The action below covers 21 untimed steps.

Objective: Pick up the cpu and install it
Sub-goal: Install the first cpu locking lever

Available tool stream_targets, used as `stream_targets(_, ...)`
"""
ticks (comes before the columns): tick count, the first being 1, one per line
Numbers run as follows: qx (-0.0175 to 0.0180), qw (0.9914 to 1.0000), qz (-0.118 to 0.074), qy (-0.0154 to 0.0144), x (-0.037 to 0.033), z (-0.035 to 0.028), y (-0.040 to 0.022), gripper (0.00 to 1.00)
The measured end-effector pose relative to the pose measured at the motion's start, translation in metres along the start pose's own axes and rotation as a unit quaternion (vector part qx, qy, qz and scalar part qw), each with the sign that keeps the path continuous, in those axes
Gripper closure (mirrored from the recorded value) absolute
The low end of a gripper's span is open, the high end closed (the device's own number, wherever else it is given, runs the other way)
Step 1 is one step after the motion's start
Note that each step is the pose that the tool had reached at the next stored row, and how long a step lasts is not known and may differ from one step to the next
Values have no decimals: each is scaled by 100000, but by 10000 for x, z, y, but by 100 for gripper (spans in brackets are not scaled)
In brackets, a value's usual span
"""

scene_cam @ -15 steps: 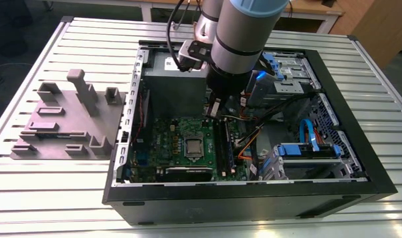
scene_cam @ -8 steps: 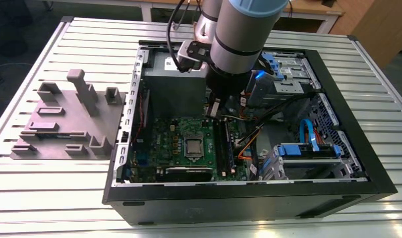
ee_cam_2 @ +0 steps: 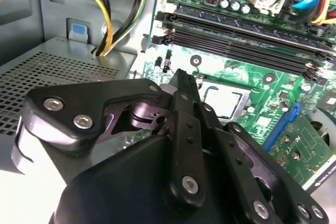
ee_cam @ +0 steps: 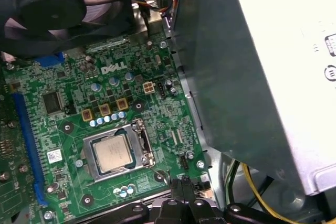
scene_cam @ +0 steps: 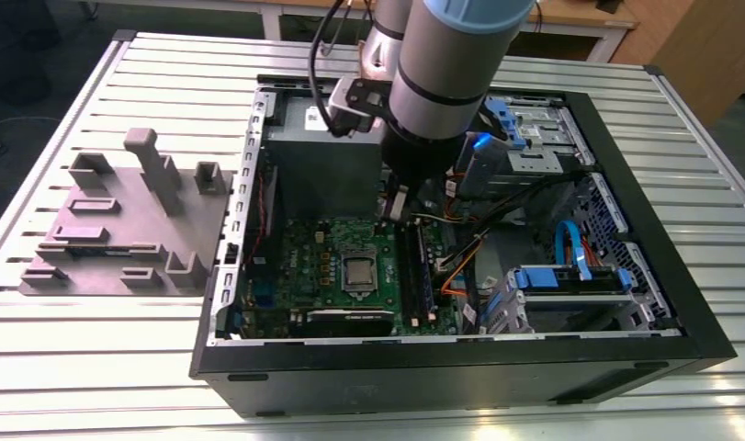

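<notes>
**CPU sits in the socket frame, gripper empty above the board**

CPU lies flat inside the silver socket frame on the green motherboard, its shiny square top facing up. In both wrist views the black fingers run together to one narrow tip with nothing pinched between them, so the gripper looks closed and empty. That tip hangs over the board edge just beside the socket frame, and the chip lies a short way off it, toward the middle of the board. Being square, the chip has no long axis to line up with; its edges run parallel to the frame.

In the exterior view the arm comes down into the open computer case from the far side, over the grey power-supply box, and the chip shows nearer the camera than the wrist. To the exterior view's left a grey fixture block rests on the slatted table, right beside the case.

Whether the frame is latched over the chip is hard to make out. The fingertips show just below the wrist in the exterior view.
</notes>
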<state>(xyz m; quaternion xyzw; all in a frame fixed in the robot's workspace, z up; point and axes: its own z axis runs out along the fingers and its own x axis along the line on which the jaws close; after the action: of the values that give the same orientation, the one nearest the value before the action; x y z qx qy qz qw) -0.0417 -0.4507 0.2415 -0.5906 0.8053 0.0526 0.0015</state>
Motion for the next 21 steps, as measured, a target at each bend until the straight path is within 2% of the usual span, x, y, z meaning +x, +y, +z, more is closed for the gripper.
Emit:
stream_targets(6,99,99999,-7,312,43,-3,-7,90)
stream_targets(12,101,99999,-108,340,107,-9,-24,90)
stream_targets(21,97,99999,-184,351,122,-10,-28,90)
